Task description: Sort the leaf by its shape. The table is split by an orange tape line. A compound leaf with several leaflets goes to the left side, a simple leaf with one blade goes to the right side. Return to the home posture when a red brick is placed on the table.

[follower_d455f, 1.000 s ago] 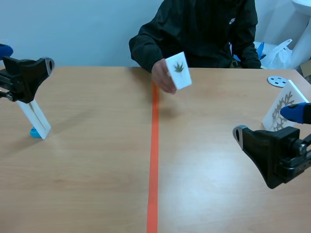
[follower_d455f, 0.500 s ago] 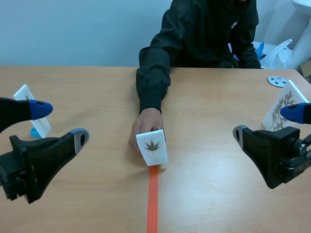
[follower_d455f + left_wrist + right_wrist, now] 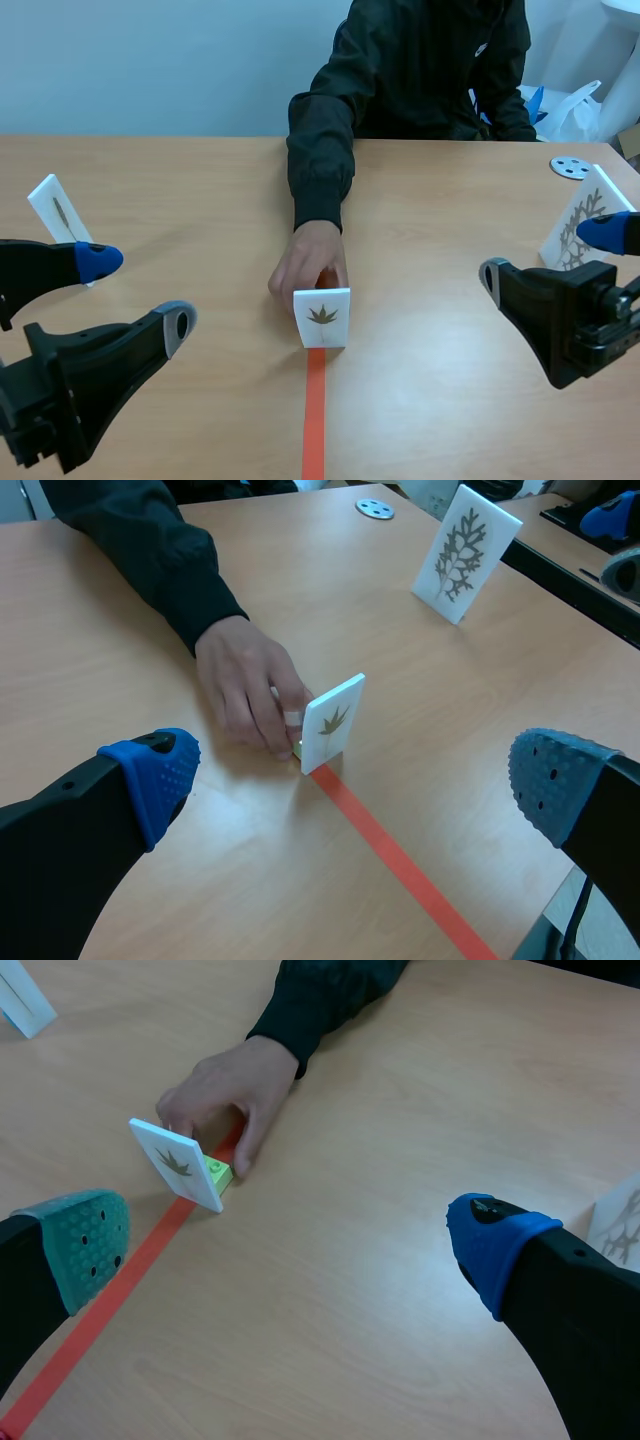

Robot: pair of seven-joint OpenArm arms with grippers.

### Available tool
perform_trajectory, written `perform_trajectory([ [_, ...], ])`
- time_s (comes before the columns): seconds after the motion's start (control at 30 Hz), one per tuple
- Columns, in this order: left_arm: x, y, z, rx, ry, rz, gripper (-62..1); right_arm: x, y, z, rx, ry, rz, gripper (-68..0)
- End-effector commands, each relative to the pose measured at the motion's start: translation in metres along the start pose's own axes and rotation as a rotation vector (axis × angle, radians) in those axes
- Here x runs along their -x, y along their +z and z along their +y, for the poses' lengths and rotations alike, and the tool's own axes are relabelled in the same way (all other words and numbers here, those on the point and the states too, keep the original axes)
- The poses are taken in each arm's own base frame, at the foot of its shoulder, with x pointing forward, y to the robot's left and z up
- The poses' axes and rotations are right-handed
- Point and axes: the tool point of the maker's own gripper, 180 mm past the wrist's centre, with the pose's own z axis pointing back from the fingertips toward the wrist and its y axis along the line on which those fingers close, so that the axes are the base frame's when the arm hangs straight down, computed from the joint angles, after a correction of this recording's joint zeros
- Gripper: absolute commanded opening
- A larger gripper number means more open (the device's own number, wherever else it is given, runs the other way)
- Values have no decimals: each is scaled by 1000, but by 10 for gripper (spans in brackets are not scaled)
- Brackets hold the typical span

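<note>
On the tape [image 3: 314, 420], a hand [image 3: 305, 262] holds the leaf card [image 3: 322, 318]; left gripper [image 3: 135, 292], right gripper [image 3: 548, 252] gape.

A light-brown wooden table [image 3: 180, 190] runs away to a pale blue wall [image 3: 140, 60] on the far side. At the far middle sits a person in a black jacket [image 3: 440, 60], the torso behind the table's far edge. One black sleeve [image 3: 320, 160] stretches out over the wood toward the table's middle, its cuff at the near end. At the far right of the table, close to its right edge, a small grey round disc with holes [image 3: 570, 167] lies flat. Beyond the table at the far right, beside the person, is a crumpled white plastic bag [image 3: 578, 108]. A bit of something blue [image 3: 536, 102] shows just left of it, too little to tell what it is.
</note>
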Motion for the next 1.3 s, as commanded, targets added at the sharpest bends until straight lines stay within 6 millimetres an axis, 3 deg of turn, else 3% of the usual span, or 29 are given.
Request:
perform_trajectory([
  [0.0, -5, -1, -2, 9, -12, -19, 14, -8, 0, -2, -2, 13, -28, 4],
  [0.83, 0, -4, 2, 6, -84, 17, 14, -8, 0, -2, -2, 12, -28, 4],
  [1.03, 0, -14, 6, 15, -150, 28, 14, -8, 0, -2, -2, 13, -27, 4],
  [1.27, 18, -32, 7, 51, -158, 39, 14, -8, 0, -2, -2, 13, -27, 4],
])
